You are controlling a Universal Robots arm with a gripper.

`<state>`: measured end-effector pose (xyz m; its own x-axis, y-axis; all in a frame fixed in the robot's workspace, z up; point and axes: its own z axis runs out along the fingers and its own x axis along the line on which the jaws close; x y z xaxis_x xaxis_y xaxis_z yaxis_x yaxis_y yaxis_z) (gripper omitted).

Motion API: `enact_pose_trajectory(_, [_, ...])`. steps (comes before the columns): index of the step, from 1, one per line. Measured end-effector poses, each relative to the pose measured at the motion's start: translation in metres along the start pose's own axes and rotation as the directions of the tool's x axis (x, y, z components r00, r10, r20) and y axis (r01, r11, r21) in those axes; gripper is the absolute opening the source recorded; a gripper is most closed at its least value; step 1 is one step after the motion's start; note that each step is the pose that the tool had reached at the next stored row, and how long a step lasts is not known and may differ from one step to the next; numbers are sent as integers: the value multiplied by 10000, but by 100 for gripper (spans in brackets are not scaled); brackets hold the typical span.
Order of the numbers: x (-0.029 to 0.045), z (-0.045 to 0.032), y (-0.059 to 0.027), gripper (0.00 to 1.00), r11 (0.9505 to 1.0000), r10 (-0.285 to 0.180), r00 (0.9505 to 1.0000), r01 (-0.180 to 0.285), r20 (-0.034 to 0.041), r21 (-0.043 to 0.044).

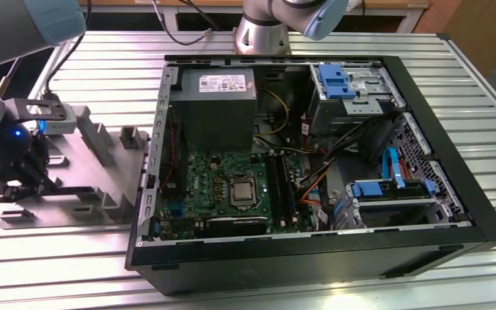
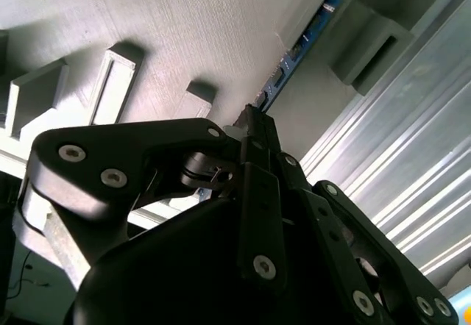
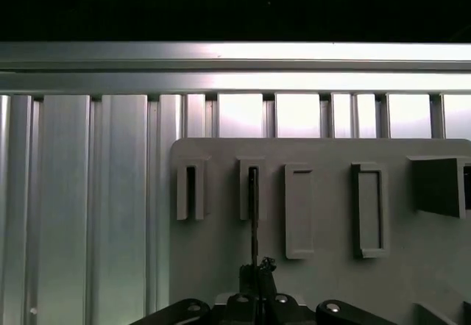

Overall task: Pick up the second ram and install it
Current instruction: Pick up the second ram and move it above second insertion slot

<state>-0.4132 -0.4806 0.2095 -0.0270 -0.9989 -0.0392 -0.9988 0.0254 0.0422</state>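
While the open black computer case (image 1: 317, 261) sits on the slatted metal desk (image 1: 480, 97), the exterior view has the black gripper (image 1: 11, 190) down at the grey plastic fixture plate (image 1: 101, 165): the pickup, I'd say. In the second wrist view its fingers (image 2: 257, 156) look pinched shut on the second ram (image 2: 298, 49), a thin blue-green memory stick standing on edge in the fixture's slots. The first wrist view agrees; freeing it calls for a straight pull.
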Motion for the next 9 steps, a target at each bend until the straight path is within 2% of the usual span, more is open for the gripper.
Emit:
enact_pose_trajectory(6, [-6,-157,7,11,10000,0,10000,0,0,0])
enact_pose_trajectory(9, [-11,-271,11,11,10000,0,10000,0,1,1])
